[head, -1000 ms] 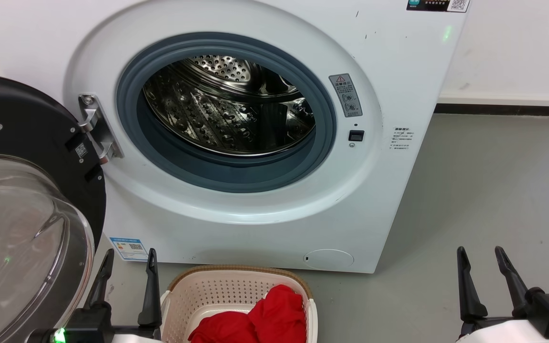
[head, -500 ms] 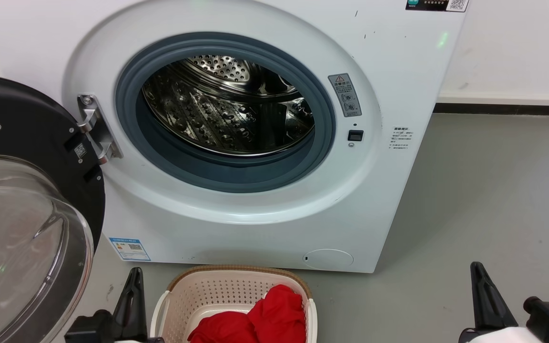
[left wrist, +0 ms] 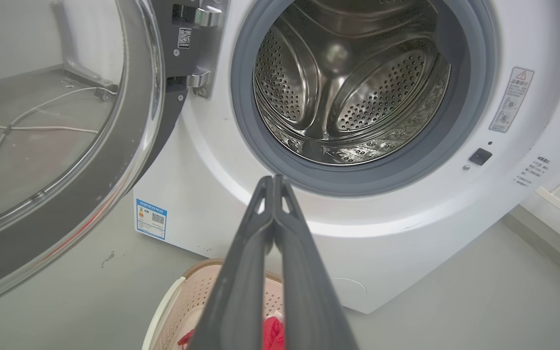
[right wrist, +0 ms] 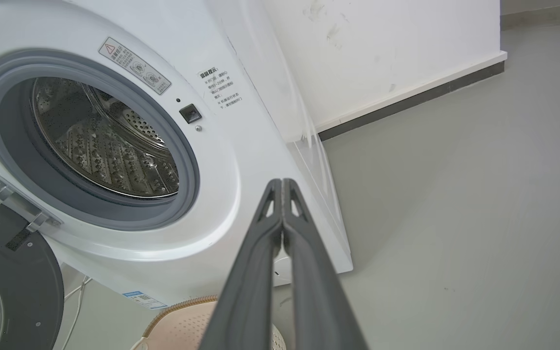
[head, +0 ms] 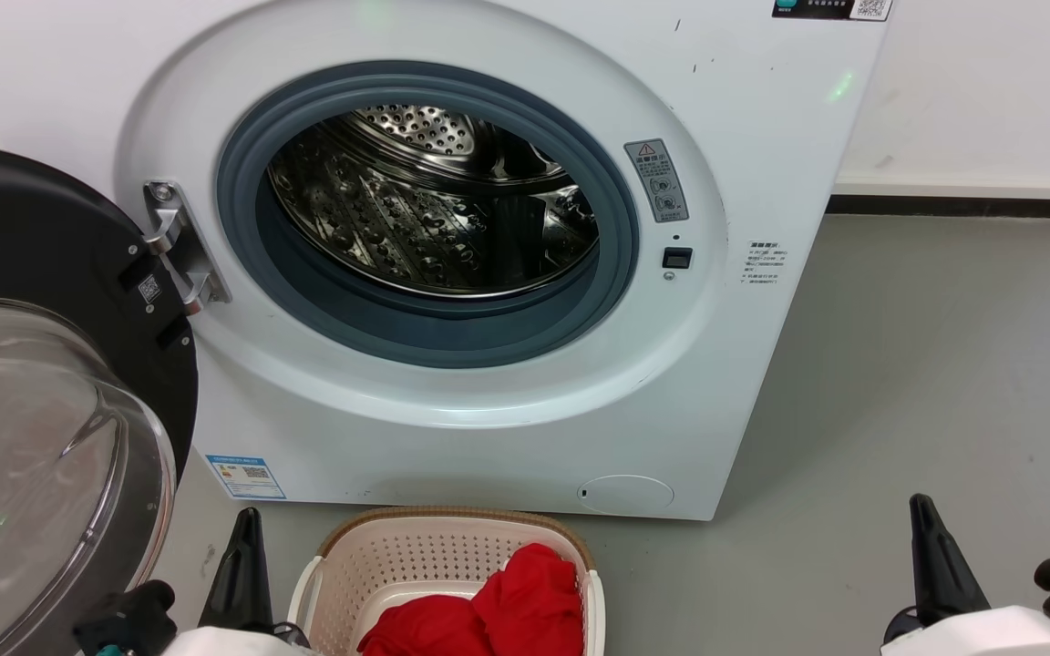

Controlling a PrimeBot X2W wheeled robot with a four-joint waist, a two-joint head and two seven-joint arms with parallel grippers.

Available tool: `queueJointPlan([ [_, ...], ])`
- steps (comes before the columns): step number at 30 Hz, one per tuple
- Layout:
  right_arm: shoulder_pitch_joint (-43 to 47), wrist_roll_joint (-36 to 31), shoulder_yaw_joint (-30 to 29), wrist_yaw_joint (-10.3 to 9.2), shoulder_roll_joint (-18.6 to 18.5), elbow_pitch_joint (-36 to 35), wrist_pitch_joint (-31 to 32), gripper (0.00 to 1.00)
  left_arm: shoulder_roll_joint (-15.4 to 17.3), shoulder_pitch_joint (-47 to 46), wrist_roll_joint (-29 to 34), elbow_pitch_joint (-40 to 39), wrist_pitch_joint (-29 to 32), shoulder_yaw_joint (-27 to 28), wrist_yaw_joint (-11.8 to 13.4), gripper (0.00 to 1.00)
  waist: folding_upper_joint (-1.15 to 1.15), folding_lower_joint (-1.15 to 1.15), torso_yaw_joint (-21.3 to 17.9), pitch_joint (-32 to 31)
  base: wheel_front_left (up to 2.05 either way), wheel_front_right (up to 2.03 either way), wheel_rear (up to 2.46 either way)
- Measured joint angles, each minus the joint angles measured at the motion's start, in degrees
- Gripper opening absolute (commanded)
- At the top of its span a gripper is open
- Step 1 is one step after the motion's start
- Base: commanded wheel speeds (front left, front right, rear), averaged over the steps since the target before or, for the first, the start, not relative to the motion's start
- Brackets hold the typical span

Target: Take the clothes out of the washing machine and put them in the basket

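The white washing machine (head: pixel 507 428) stands open, and no fabric shows in its steel drum (head: pixel 434 210). Its black-rimmed clear door (head: pixel 42 410) is swung out to the left. Two red clothes (head: pixel 488 610) lie in the cream basket (head: pixel 397 556) on the floor just in front of the machine. My left gripper (head: pixel 245 538) rises at the basket's left, shut and empty, as the left wrist view (left wrist: pixel 274 181) confirms. Far to the basket's right stands my right gripper (head: pixel 924 524), its fingers pressed together on nothing (right wrist: pixel 282 183).
Grey floor (head: pixel 944 383) stretches to the right of the machine up to a white wall with a dark baseboard (head: pixel 972 210). Thin cables (left wrist: pixel 27 126) lie on the floor behind the open door.
Both grippers went from open to shut and dropped lower in the head view, turning so each shows as one dark finger. The clothes and basket stayed put.
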Motion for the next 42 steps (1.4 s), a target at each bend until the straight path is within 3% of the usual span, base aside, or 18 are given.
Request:
queueJointPlan([
  [20, -3.0, 17.7, -0.6, -0.01, 0.0, 0.7, 4.5, 0.0, -0.1, -3.4, -18.6, 2.3, 4.2, 1.1, -1.3, 0.0, 0.0, 0.0, -0.3, 0.2, 0.0, 0.0, 0.0],
  [42, -5.4, 33.2, -1.1, -0.02, 0.0, 1.5, 8.3, 0.0, -0.2, -6.2, -35.0, 4.5, 8.1, 2.1, -2.5, 0.0, 0.0, 0.0, -0.7, 0.3, 0.0, 0.0, 0.0],
])
